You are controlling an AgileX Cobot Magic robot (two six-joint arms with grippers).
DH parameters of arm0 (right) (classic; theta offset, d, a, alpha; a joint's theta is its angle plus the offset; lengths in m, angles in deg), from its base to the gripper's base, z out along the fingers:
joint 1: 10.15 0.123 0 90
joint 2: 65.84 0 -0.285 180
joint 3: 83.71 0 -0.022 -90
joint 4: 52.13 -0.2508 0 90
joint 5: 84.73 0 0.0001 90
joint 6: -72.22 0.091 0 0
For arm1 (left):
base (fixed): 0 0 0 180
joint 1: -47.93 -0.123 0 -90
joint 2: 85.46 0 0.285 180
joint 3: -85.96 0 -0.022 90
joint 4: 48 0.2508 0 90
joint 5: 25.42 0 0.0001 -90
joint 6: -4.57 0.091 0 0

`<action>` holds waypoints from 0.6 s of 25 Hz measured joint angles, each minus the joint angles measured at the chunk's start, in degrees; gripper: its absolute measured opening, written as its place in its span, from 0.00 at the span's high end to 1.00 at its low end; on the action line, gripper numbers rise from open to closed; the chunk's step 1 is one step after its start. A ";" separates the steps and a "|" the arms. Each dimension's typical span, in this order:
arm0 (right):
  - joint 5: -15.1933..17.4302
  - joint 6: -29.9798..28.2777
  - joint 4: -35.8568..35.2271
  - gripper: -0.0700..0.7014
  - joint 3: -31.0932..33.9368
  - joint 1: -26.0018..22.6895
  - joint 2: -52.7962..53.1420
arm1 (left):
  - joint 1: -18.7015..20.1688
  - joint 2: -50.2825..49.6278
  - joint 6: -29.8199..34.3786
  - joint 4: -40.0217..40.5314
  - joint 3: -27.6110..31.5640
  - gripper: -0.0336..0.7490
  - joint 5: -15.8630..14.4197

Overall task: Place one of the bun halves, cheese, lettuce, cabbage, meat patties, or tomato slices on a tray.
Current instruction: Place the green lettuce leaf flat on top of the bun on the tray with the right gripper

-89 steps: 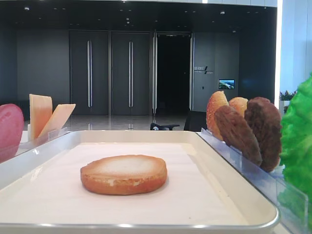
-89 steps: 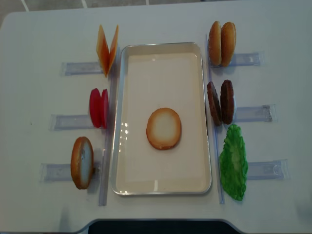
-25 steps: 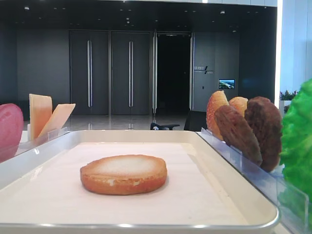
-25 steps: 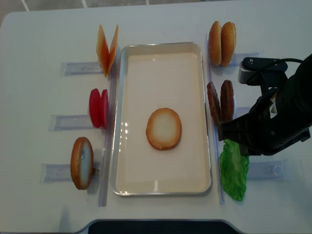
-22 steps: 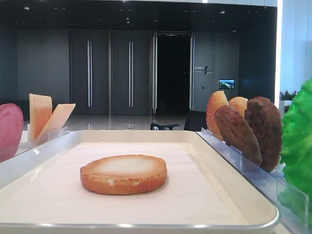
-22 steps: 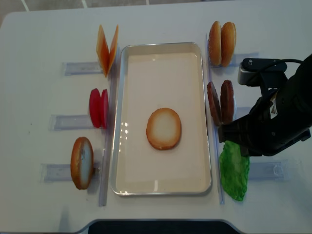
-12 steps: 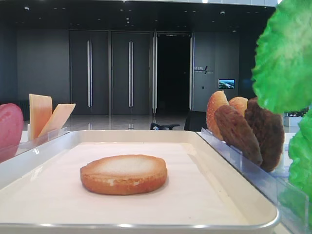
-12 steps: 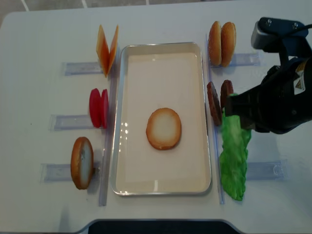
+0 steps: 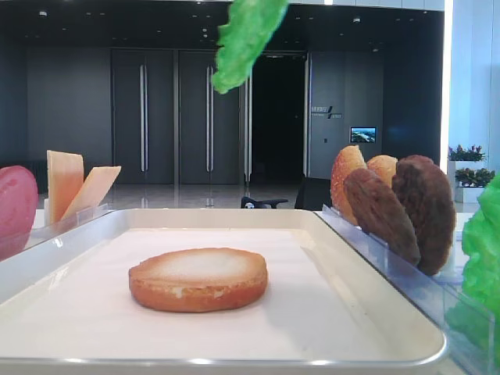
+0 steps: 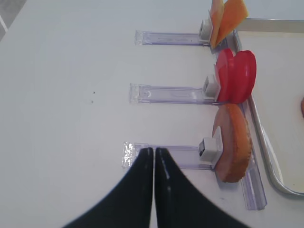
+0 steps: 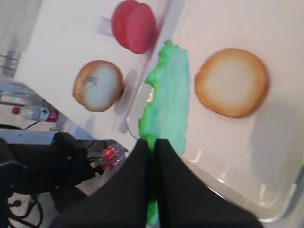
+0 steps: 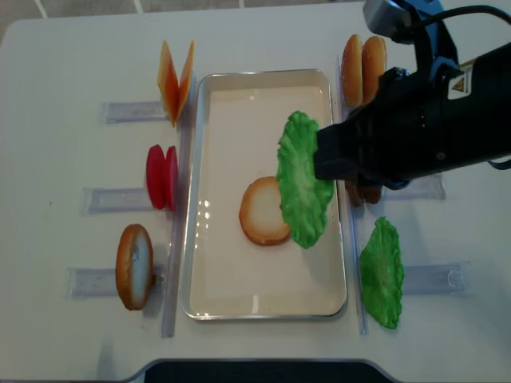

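one lettuce leaf hangs pinched by its edge in the right end effector, whose jaws are clamped together on it, so it dangles clear above the tray and the bun half lying there, likely for laying on top. left end effector rests closed over the bench.

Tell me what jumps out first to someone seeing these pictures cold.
A bright green lettuce leaf dangles in mid-air over the tray, pinched by the shut right hand of the dark arm reaching in from the right. Below it a single bun half lies flat on the tray's white liner. A second lettuce leaf remains in its rack to the right of the tray.
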 joint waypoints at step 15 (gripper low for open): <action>-2.79 -37.83 -30.58 0.87 0.00 0.00 -18.39 | 0.00 0.00 0.00 0.00 0.00 0.96 0.00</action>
